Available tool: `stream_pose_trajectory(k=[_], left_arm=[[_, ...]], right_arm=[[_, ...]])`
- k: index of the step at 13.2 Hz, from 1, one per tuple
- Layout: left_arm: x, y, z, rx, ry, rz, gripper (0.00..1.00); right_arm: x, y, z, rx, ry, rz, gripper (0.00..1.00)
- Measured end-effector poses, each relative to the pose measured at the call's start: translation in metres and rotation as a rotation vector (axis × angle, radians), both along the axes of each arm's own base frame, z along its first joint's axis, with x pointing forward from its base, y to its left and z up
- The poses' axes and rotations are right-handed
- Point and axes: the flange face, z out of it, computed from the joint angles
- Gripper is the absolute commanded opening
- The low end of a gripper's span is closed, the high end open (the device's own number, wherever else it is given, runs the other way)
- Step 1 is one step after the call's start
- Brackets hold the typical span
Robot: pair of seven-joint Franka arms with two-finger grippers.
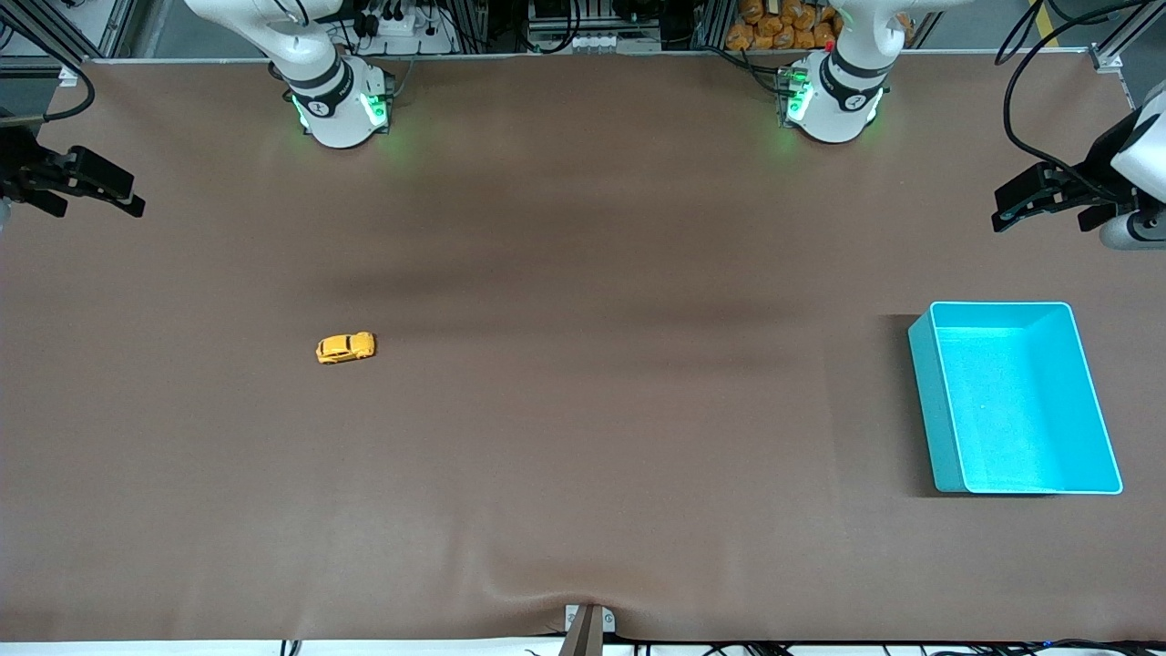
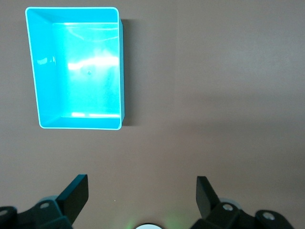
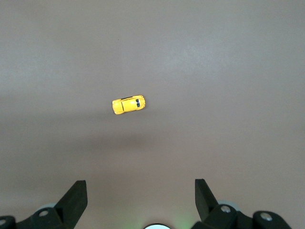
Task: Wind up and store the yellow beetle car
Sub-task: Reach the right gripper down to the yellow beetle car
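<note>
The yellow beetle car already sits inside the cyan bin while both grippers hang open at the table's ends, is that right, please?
Not quite: the front view shows the yellow beetle car on the bare table toward the right arm's end, apart from the empty cyan bin. Left gripper and right gripper are indeed open.

The cyan bin [image 1: 947, 428] looks like glossy plastic, the brown table cover [image 1: 583, 456] matt and cloth-like.
</note>
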Motion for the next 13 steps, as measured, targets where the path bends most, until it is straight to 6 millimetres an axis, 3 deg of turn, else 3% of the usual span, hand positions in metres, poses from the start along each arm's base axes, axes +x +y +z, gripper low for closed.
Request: stream_pose_trajectory(k=[5, 8, 11, 13], left_arm=[[0.0, 0.0, 0.0, 0.0, 0.0, 0.0, 1.0], [0.0, -0.001, 0.0, 0.0, 0.0, -0.001, 1.0], [0.0, -0.002, 0.0, 0.0, 0.0, -0.005, 1.0], [0.0, -0.003, 0.0, 0.0, 0.0, -0.006, 1.0]], right_arm=[[-0.005, 0.006, -0.003, 0.002, 0.041, 0.015, 1.0], [-0.007, 0.042, -0.011, 0.0, 0.078, 0.11, 1.0], [-0.007, 0.084, -0.043, -0.035, 0.124, 0.244, 1.0], [-0.004, 0.105, -0.083, -0.073, 0.14, 0.373, 1.0]])
